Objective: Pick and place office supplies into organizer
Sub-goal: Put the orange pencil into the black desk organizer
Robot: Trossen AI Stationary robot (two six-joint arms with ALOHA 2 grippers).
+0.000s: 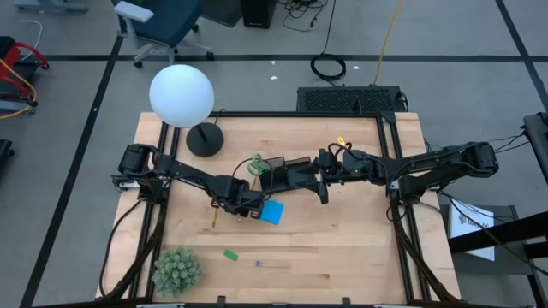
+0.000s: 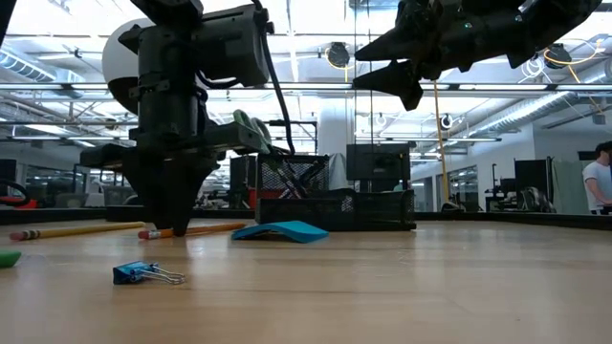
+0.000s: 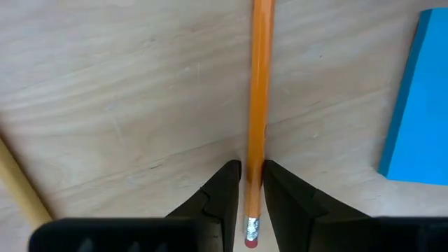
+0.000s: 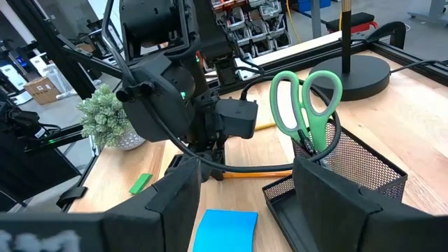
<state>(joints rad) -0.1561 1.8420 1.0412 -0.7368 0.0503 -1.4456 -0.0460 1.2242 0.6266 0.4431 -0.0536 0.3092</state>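
My left gripper (image 3: pixel 253 183) points straight down at the table and is closing on an orange pencil (image 3: pixel 260 84) that lies flat on the wood beside the blue note pad (image 3: pixel 420 98). A second pencil (image 2: pixel 67 230) lies nearby. My right gripper (image 4: pixel 252 210) is open and hangs in the air above the black mesh organizer (image 1: pixel 287 171), touching nothing. Green-handled scissors (image 4: pixel 304 105) stand in the organizer's cup, handles up. A green eraser (image 1: pixel 231 254) and a small blue clip (image 2: pixel 143 273) lie nearer the table's near edge. My left gripper is about to pinch the orange pencil near its eraser end (image 3: pixel 252 210) between its two fingers (image 3: pixel 225 187). It comes from above, pointing down, with the fingers across the pencil. The pencil lies flat on the table (image 3: pixel 140 91).
A white globe lamp (image 1: pixel 181 96) with a round black base (image 1: pixel 204 139) stands at the far left of the table. A fuzzy green plant ball (image 1: pixel 177 270) sits at the near left corner. Bare wood spreads over the near right part (image 1: pixel 342 248). A person (image 2: pixel 598 186) shows far off in the room.
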